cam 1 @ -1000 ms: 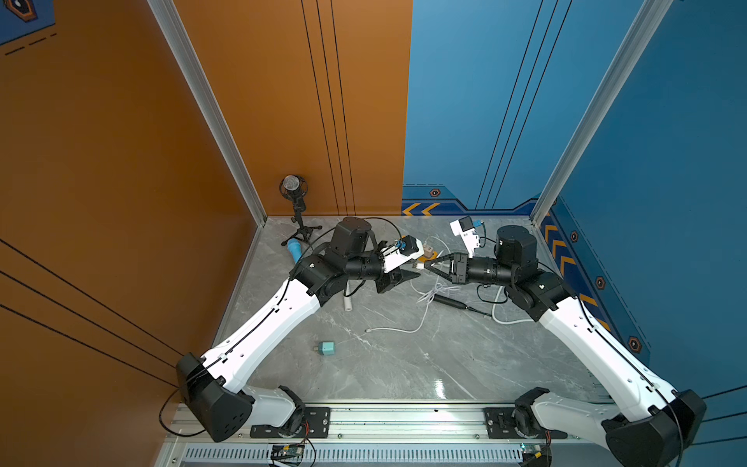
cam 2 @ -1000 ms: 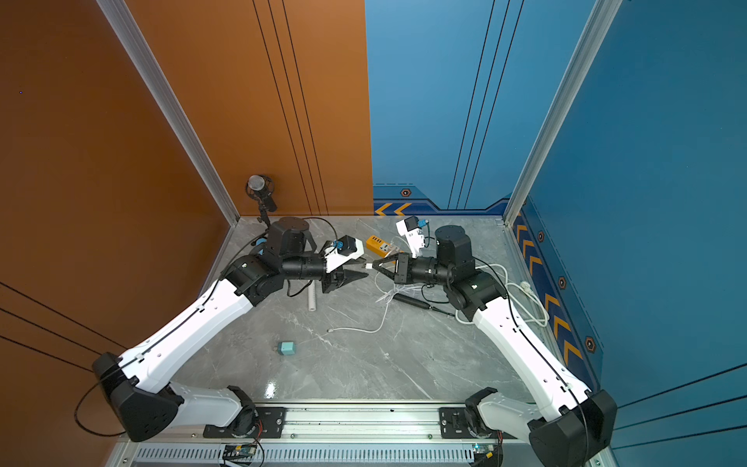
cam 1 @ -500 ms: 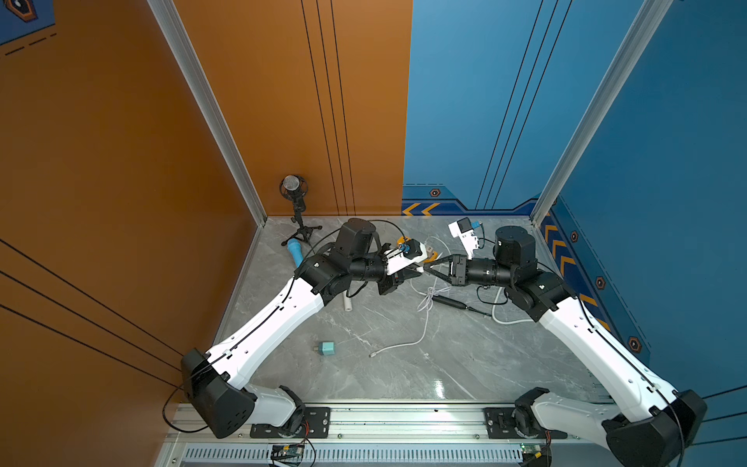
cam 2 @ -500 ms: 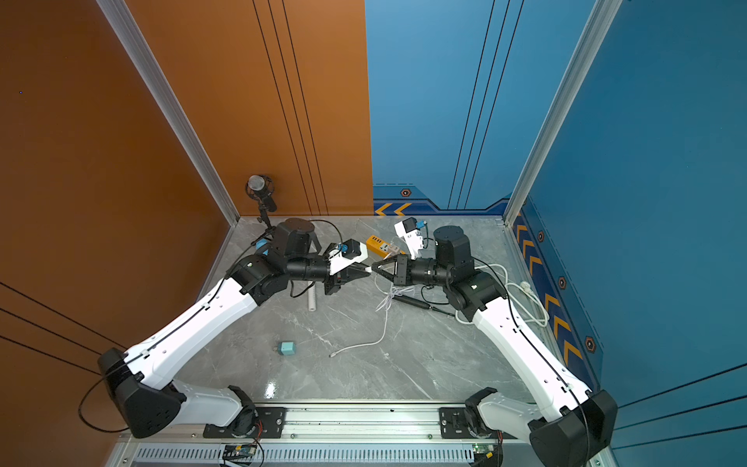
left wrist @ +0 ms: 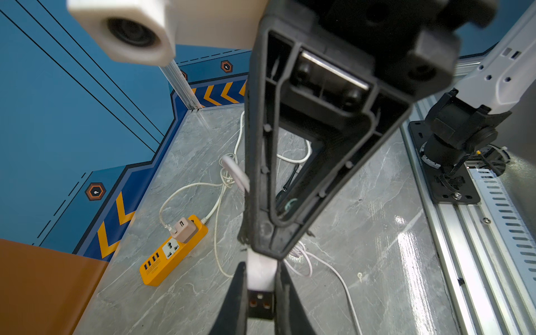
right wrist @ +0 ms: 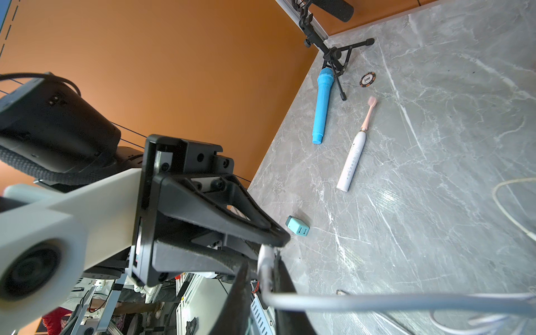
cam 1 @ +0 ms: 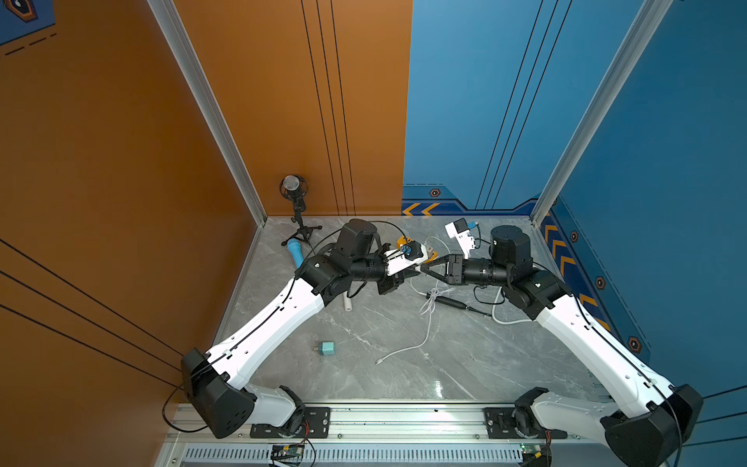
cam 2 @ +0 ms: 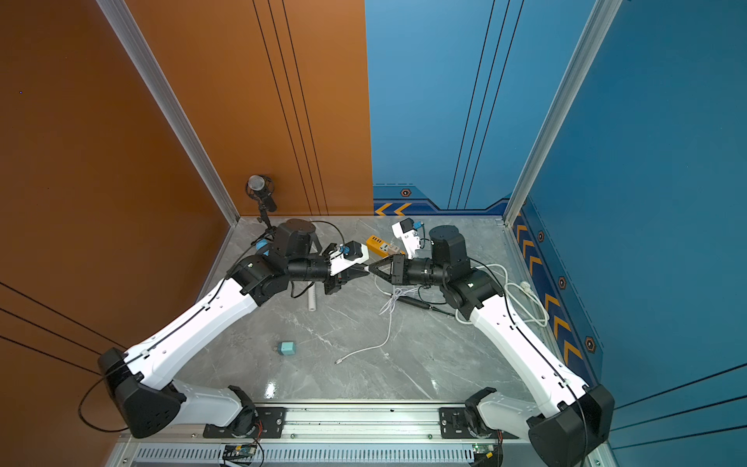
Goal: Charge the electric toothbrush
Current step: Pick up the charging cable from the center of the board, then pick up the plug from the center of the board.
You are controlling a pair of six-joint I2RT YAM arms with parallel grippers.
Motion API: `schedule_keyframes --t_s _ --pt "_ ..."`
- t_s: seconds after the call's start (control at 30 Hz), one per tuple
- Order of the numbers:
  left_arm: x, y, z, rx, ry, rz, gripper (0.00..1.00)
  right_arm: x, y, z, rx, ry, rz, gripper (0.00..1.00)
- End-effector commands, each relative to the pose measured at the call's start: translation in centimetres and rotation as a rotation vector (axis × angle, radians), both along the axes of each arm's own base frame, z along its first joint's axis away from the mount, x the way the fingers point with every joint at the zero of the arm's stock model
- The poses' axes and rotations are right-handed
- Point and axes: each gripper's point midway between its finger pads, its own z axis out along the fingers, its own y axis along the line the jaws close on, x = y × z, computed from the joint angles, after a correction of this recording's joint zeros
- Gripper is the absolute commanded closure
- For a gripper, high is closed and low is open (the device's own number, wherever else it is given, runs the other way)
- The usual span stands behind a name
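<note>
The electric toothbrush [right wrist: 352, 162], white with a pink head, lies flat on the grey table; in both top views only its handle [cam 1: 347, 304] [cam 2: 311, 301] shows under my left arm. Above the table's middle my two grippers meet tip to tip. My left gripper [left wrist: 260, 269] [cam 1: 417, 272] is shut on the USB plug [left wrist: 260, 301] of the white charging cable [cam 1: 424, 335]. My right gripper [right wrist: 262, 261] [cam 2: 372, 270] stands slightly open, the cable's neck against one finger and a gap at the other. The cable's free end [cam 1: 378, 361] lies on the table.
An orange power strip [left wrist: 171, 252] with a beige adapter [left wrist: 185, 229] lies near the back wall. A teal adapter [cam 1: 326, 347], a blue microphone [right wrist: 322, 107], a microphone stand [cam 1: 297, 202], a poker chip [right wrist: 367, 79] and a black pen-like tool [cam 1: 452, 302] are also on the table.
My left gripper has closed on the USB plug. My right gripper's jaws have eased apart. The cable's free end has slid toward the table's front.
</note>
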Motion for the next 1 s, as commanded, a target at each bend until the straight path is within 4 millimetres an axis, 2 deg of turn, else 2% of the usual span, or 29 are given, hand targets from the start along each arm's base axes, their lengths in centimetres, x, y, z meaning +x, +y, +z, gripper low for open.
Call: schedule_keyframes --t_s 0.0,0.13,0.2,0.37,0.47,0.53,0.6,0.63,0.7,0.77,0.83,0.87,0.97 --pt "-0.8 -0.2 1.1 -0.005 -0.045 -0.021 1.0 0.3 0.6 1.2 0.02 -0.013 -0.002 0.79" --pt "-1.0 -0.3 1.2 -0.003 -0.056 -0.024 1.0 0.6 0.7 0.8 0.016 0.002 -0.006 0.78" --pt "-1.0 -0.3 1.2 -0.002 -0.06 -0.024 1.0 0.8 0.7 0.9 0.015 0.001 -0.012 0.88" --pt "-0.8 -0.2 0.7 0.013 -0.058 -0.009 0.98 1.1 0.4 1.2 0.011 -0.013 -0.043 1.0" --pt "-0.1 0.0 1.0 -0.011 0.001 0.048 0.57 1.7 -0.4 1.2 -0.005 -0.037 -0.101 1.0" --pt "1.0 0.9 1.3 -0.054 0.102 0.165 0.37 2.8 -1.7 0.7 -0.029 -0.049 -0.183 1.0" --pt "3.3 3.2 1.3 -0.106 0.212 0.412 0.3 3.5 -2.8 0.4 -0.043 -0.058 -0.243 1.0" --pt "4.7 5.4 0.6 -0.136 0.28 0.592 0.3 3.9 -3.4 0.2 -0.053 -0.065 -0.274 1.0" --pt "5.4 9.6 -1.6 -0.149 0.407 0.843 0.33 4.3 -4.3 -0.1 -0.081 -0.087 -0.328 1.0" --pt "4.7 14.0 -4.8 -0.104 0.484 1.058 0.35 4.5 -4.8 -0.4 -0.103 -0.101 -0.353 1.0" --pt "3.0 19.0 -8.5 -0.072 0.581 1.299 0.37 4.6 -4.9 -0.4 -0.112 -0.112 -0.353 1.0" --pt "2.0 20.5 -10.0 -0.071 0.641 1.36 0.38 4.7 -4.8 -0.5 -0.115 -0.113 -0.35 1.0" --pt "-1.0 22.6 -13.8 -0.036 0.742 1.356 0.36 4.7 -4.3 -0.3 -0.117 -0.138 -0.311 1.0"
